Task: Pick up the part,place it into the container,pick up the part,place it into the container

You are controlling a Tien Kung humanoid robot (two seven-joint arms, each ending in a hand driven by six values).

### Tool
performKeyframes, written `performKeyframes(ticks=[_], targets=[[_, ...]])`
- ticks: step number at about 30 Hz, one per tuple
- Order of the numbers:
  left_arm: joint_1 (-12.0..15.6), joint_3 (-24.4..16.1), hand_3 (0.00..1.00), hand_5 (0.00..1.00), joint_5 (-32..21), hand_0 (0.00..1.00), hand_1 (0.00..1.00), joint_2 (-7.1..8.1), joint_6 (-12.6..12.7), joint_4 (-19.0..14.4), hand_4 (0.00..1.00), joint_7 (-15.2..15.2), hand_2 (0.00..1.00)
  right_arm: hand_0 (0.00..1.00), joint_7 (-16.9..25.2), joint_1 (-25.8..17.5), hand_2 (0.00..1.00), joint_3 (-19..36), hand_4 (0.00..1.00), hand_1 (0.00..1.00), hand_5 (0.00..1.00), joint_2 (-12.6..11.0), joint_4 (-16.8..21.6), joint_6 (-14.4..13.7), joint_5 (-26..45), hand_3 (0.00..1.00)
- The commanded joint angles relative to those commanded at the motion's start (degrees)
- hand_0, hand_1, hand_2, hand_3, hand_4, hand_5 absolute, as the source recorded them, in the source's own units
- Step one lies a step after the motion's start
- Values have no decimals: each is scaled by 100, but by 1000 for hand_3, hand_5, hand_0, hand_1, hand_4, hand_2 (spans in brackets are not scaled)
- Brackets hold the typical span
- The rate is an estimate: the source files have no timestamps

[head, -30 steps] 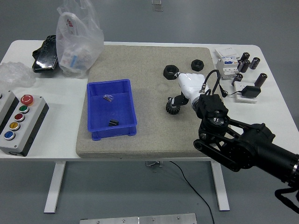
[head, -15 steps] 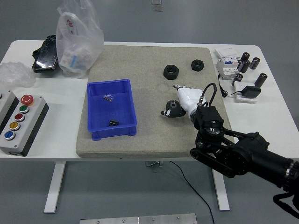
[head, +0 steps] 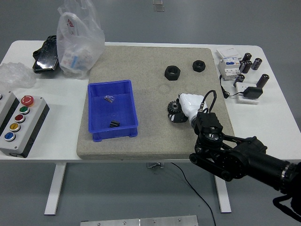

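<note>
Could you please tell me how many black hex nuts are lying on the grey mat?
2: one hex nut near the mat's middle top, another hex nut to its right, closer to the far edge.

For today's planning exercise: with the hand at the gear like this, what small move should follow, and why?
Probably lift the black gear just clear of the grey mat. The right hand is closed against it, but it seems to sit on the mat, well right of the blue bin it must reach.
</note>
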Motion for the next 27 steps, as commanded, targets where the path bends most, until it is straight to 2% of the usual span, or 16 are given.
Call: performKeyframes(ticks=[3,4,9,10,15,22,27], targets=[[1,23,647,364,-22,754,649,-1,2,0,683,-11,593,246,0,3,425,30,160,361,23,-34,98,-36,-53,530],[0,28,648,368,-27,754,650,-1,3,0,683,-15,597,232,0,5,311,36,183,318,32,-45,141,-50,-66,379],[0,25,648,368,-36,754,650,-3,16,0,683,-30,597,232,0,11,311,79,183,318,32,-134,498,-137,-256,379],[2,21,648,369,-34,754,651,-2,19,0,684,-29,600,232,0,20,286,95,131,315,10,-159,610,-143,-320,348],[16,4,648,369,-23,754,651,-5,27,0,684,-13,600,232,0,171,286,126,131,315,10,-216,1225,-142,-713,348],[17,27,650,383,-47,754,652,-8,31,0,693,-8,605,232,0,590,266,-380,118,303,20,13,2136,61,-1063,353],[1,49,650,383,-70,754,652,0,30,0,693,-4,605,232,0,799,266,-674,118,303,20,174,2246,119,-1016,353]])
